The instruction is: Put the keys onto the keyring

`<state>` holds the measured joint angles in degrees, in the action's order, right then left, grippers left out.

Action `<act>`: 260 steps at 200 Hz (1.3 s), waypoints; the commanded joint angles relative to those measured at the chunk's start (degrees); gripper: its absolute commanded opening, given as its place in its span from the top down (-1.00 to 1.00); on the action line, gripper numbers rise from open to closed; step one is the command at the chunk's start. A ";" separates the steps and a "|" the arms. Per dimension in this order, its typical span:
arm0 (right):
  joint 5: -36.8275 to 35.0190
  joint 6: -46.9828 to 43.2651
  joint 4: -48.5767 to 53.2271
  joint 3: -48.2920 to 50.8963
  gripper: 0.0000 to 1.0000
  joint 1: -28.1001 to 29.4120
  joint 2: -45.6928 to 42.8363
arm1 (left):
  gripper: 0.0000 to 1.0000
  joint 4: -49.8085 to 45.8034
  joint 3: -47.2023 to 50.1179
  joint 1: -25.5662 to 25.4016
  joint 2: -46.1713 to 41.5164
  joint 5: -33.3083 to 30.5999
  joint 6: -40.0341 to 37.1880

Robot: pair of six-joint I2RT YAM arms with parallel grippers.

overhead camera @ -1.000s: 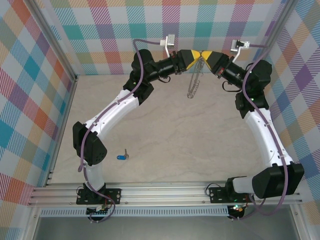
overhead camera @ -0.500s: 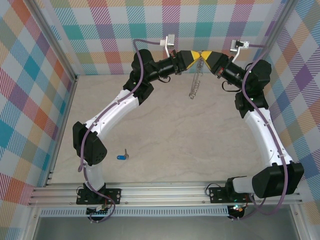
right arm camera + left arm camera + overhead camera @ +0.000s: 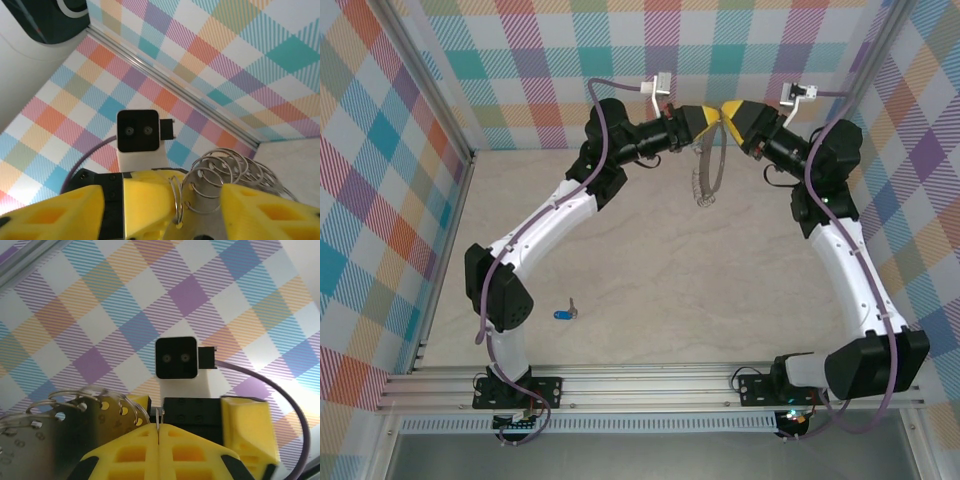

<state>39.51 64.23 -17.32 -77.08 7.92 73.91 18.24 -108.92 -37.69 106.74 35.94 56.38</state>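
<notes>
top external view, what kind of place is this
Probably an enclosed robot test cell: plaid-patterned walls box in a beige table, and a left arm and right arm are bolted to an aluminium rail at its near edge.

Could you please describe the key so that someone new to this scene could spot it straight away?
Start at the pale table and find the left arm's black elbow near the front edge. Just to its right lies the key. It is the only small blue thing there, with a short silver blade.
</notes>
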 commanded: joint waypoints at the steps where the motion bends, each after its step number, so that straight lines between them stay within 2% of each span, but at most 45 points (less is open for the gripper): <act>1: -0.05 -4.76 7.10 2.45 -0.39 0.21 -4.99 | 1.00 -3.44 1.05 1.20 -5.42 -1.67 -6.50; 19: 0.77 -5.69 10.57 6.31 -0.46 0.19 -8.03 | 1.00 -5.37 3.77 2.75 -7.67 -3.82 -9.18; 71: 3.11 -5.64 15.00 19.02 -0.48 1.90 -11.99 | 1.00 -13.49 8.98 7.56 -13.22 -7.76 -17.06; 115: 1.00 -16.23 25.25 24.06 -0.46 11.30 -9.19 | 1.00 -19.05 11.97 10.35 -17.00 -12.09 -21.49; 150: -3.64 -20.62 25.83 28.13 -0.44 19.60 -5.06 | 1.00 -21.30 12.42 12.94 -18.39 -13.09 -22.72; 196: -9.26 -25.93 27.90 26.20 -0.34 30.13 3.67 | 1.00 -22.81 12.55 16.12 -19.08 -13.80 -22.66; 232: -14.18 -30.02 33.12 19.94 -0.24 38.44 12.52 | 1.00 -24.92 12.76 19.86 -19.84 -13.53 -21.39; 260: -15.25 -32.44 35.07 14.14 -0.11 43.74 19.53 | 1.00 -26.14 14.58 22.32 -21.83 -13.58 -21.16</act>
<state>26.68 36.36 14.48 -58.11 47.90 89.21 -7.66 -96.20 -17.34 89.06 22.50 35.07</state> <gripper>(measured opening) 0.579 0.050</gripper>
